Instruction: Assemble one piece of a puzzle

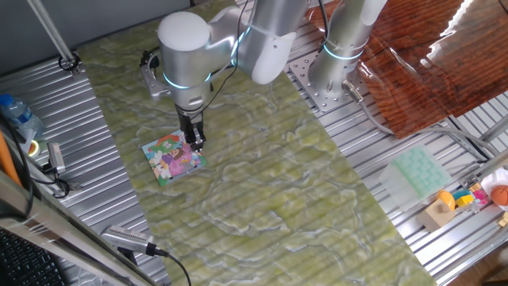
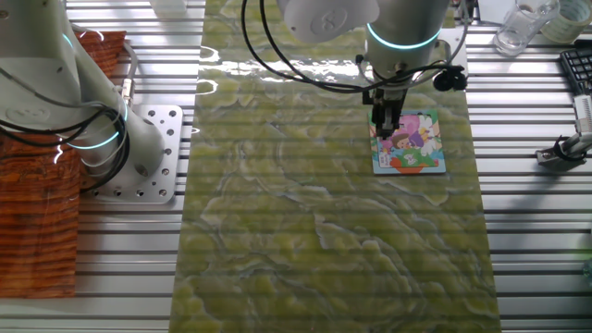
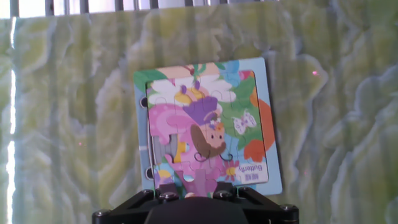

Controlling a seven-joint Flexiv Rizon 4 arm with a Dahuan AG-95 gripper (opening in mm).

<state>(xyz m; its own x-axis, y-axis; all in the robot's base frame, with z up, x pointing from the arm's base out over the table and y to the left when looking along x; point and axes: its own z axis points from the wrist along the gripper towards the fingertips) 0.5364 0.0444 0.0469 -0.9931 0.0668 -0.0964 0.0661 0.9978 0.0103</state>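
The puzzle (image 1: 171, 158) lies flat on the green mat. It is a small square with a pink, green and yellow cartoon picture and a blue edge, and it also shows in the other fixed view (image 2: 410, 141) and the hand view (image 3: 208, 124). My gripper (image 1: 195, 143) points straight down over the puzzle's edge, fingers close together, as the other fixed view (image 2: 384, 126) also shows. In the hand view a small blurred pink piece (image 3: 198, 183) sits just above the black hand body, over the puzzle's near edge. A grey unfilled patch (image 3: 160, 151) shows at the puzzle's left.
The green marbled mat (image 1: 262, 183) covers the table's middle. A second arm's base (image 1: 337, 71) stands at the back. A pale green moulded tray (image 1: 419, 171) and small toys (image 1: 460, 202) lie on the right. Cables and tools (image 1: 55, 167) lie on the left.
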